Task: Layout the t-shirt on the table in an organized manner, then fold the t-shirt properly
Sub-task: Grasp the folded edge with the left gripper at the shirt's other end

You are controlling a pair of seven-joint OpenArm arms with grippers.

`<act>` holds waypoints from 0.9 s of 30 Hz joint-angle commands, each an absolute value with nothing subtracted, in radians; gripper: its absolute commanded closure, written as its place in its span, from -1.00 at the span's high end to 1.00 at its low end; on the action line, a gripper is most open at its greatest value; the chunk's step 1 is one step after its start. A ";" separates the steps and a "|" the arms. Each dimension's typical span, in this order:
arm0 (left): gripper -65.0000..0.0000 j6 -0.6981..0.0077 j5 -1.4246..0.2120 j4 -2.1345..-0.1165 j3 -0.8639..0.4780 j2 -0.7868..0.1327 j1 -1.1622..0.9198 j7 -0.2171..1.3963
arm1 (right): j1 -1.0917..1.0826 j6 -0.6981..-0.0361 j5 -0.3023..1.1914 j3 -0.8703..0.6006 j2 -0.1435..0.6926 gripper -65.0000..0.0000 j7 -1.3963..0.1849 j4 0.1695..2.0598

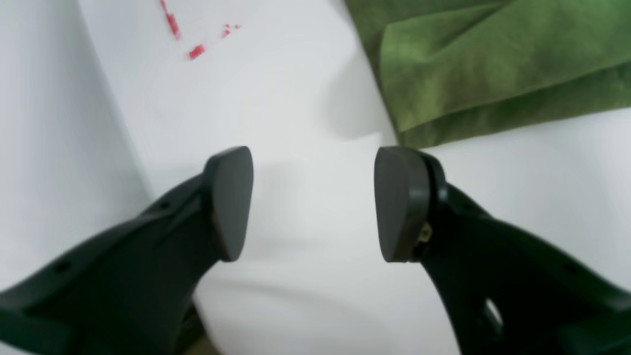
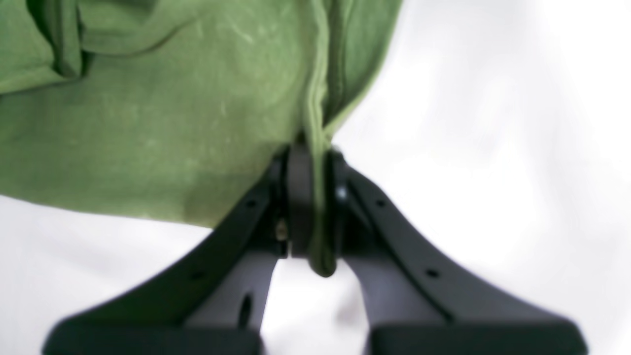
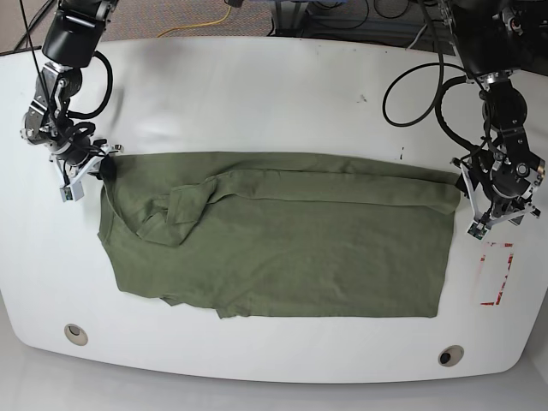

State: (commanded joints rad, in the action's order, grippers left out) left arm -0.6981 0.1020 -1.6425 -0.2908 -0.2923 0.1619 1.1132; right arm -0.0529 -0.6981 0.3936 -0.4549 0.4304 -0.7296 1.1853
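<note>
The t-shirt point(image 3: 291, 244) lay spread across the middle of the table point(image 3: 257, 94), its corner pinched between the closed pads of the right gripper point(image 2: 311, 207), while the left gripper point(image 1: 313, 204) gaped empty beside the opposite edge.

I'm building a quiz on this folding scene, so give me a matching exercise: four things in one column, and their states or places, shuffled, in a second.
Things:
1. left end effector
2. right end effector
3. t-shirt
4. red tape rectangle

States or places:
A. spread across the table, a bunched fold near one end
B. open, over bare white surface
C. on the tabletop beside the shirt's end, under the open end effector's arm in the base view
D. shut on an edge of green cloth

Pairs: 1-B, 2-D, 3-A, 4-C
</note>
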 joint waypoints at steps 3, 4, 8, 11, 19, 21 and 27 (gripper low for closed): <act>0.14 -0.698 0.102 -1.607 -0.291 -0.280 0.165 1.087 | -0.053 -0.698 0.394 -0.455 0.429 -0.96 -0.731 1.185; 0.14 -0.698 0.102 -1.601 -0.291 -0.277 0.165 1.079 | -0.053 -0.698 0.394 -0.455 0.429 -0.96 -0.731 1.185; 0.14 -0.698 0.102 -1.526 -0.291 -0.272 0.165 1.058 | -0.051 -0.698 0.395 -0.455 0.429 -0.96 -0.731 1.185; 0.14 -0.698 0.101 -1.491 -0.291 -0.271 0.165 1.056 | -0.051 -0.698 0.395 -0.455 0.429 -0.96 -0.731 1.185; 0.14 -0.698 0.010 -1.409 -0.288 -0.272 0.166 1.055 | -0.050 -0.698 0.397 -0.455 0.423 -0.96 -0.731 1.187; 0.14 -0.698 0.010 -1.392 -0.288 -0.272 0.179 1.049 | -0.050 -0.698 0.397 -0.455 0.418 -0.96 -0.731 1.187; 0.14 -0.698 0.012 -1.305 -0.286 -0.272 0.189 0.981 | -0.050 -0.698 0.397 -0.455 0.417 -0.96 -0.731 1.187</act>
